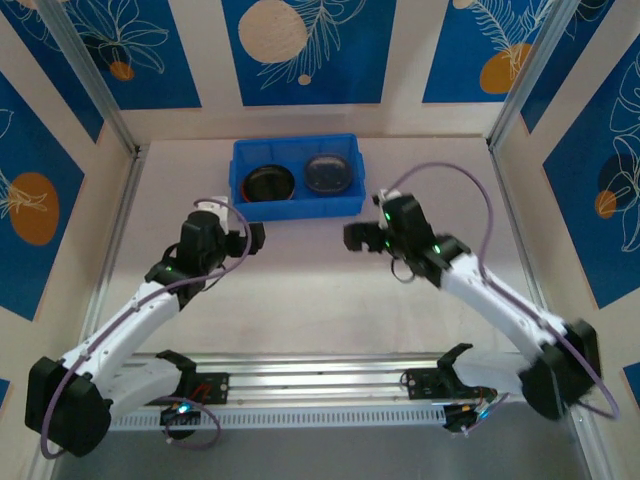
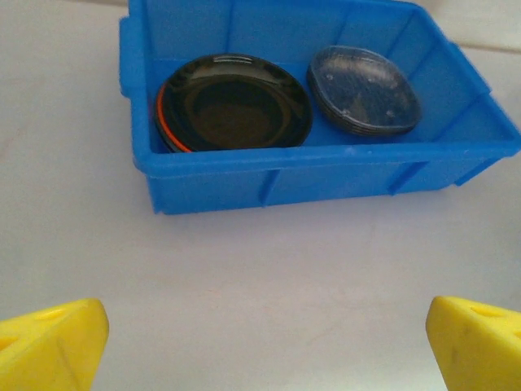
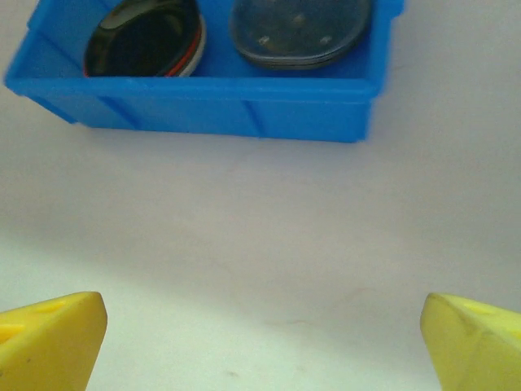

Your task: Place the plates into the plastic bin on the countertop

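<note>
The blue plastic bin (image 1: 297, 208) sits at the back middle of the pale countertop (image 1: 300, 300). Two stacks of plates rest inside it. On the left is a black plate (image 2: 232, 102) with an orange rim (image 2: 160, 114) showing under it, and on the right are smoky translucent plates (image 2: 364, 90). The right wrist view shows the same black stack (image 3: 146, 37), translucent stack (image 3: 297, 28) and bin wall (image 3: 203, 110). My left gripper (image 1: 250, 238) (image 2: 264, 350) and right gripper (image 1: 358, 236) (image 3: 262, 346) hover in front of the bin, both open, with only bare countertop between their yellow fingers (image 2: 53, 346) (image 3: 49, 342).
Blue-patterned panels (image 1: 300, 50) wall in the countertop at the back and on both sides. A metal rail (image 1: 320, 385) with the arm bases runs along the near edge. A purple cable (image 1: 470, 185) loops above the right arm.
</note>
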You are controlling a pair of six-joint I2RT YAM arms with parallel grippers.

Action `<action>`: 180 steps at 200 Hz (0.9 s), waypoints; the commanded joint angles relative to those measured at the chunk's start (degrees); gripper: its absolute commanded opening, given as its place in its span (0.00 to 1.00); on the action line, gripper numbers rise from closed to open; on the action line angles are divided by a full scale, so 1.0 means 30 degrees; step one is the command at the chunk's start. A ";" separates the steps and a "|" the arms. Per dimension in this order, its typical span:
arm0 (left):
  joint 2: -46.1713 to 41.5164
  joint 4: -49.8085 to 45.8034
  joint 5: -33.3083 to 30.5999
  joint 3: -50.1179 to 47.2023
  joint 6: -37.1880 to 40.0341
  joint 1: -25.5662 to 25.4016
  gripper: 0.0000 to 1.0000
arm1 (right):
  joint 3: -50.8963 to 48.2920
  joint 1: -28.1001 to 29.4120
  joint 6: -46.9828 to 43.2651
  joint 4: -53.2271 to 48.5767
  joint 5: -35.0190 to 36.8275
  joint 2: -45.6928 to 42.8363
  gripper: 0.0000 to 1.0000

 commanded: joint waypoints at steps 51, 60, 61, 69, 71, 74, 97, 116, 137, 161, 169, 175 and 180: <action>-0.2600 0.9882 -0.5448 -0.6584 0.7902 0.2895 1.00 | -0.6543 0.0103 -0.2049 0.3785 0.5250 -0.7408 0.99; -0.1095 1.0815 -0.4646 -0.6589 0.7518 0.3900 1.00 | -0.6187 -0.0021 -0.1585 0.3273 0.5301 -0.7310 0.99; -0.0927 1.0948 -0.4571 -0.6586 0.7494 0.3998 1.00 | -0.6129 -0.0041 -0.1537 0.3244 0.5305 -0.7286 0.99; 0.0596 1.2085 -0.4171 -0.6581 0.7498 0.4534 1.00 | -0.5874 -0.0118 -0.1424 0.3215 0.5493 -0.7086 0.99; 0.1074 1.2490 -0.4129 -0.6568 0.7536 0.4653 1.00 | -0.5831 -0.0133 -0.1421 0.3258 0.5567 -0.7042 0.99; 0.1840 1.3121 -0.4142 -0.6622 0.7585 0.4771 1.00 | -0.5762 -0.0168 -0.1509 0.3355 0.5630 -0.6941 0.99; 0.6994 1.9197 -0.3751 -0.7274 0.7332 0.5541 1.00 | -0.5410 -0.0781 -0.2807 0.4542 0.5879 -0.6207 0.99; 0.8435 2.1234 -0.2660 -0.7624 0.7386 0.5554 1.00 | -0.4866 -0.2158 -0.3725 0.4865 0.5679 -0.5091 0.99; 1.1143 2.5270 -0.2050 -0.8280 0.6654 0.6496 1.00 | -0.5399 -0.4044 -0.4585 0.6880 0.5097 -0.3414 0.99; 1.0657 2.4090 -0.1429 -0.8202 0.6061 0.6940 1.00 | -0.7363 -0.6043 -0.5073 1.1701 0.4264 -0.0698 0.99; 1.0596 2.4027 -0.1184 -0.8126 0.6019 0.7055 1.00 | -0.8304 -0.6637 -0.5349 1.4099 0.3730 0.0362 0.99; 1.0428 2.3304 -0.1237 -0.7968 0.5895 0.7064 1.00 | -0.9056 -0.6985 -0.5532 1.6249 0.3712 0.1147 0.99; 1.0495 2.3105 -0.1246 -0.7829 0.5902 0.7060 1.00 | -0.9630 -0.7268 -0.5736 1.7974 0.3567 0.1928 0.99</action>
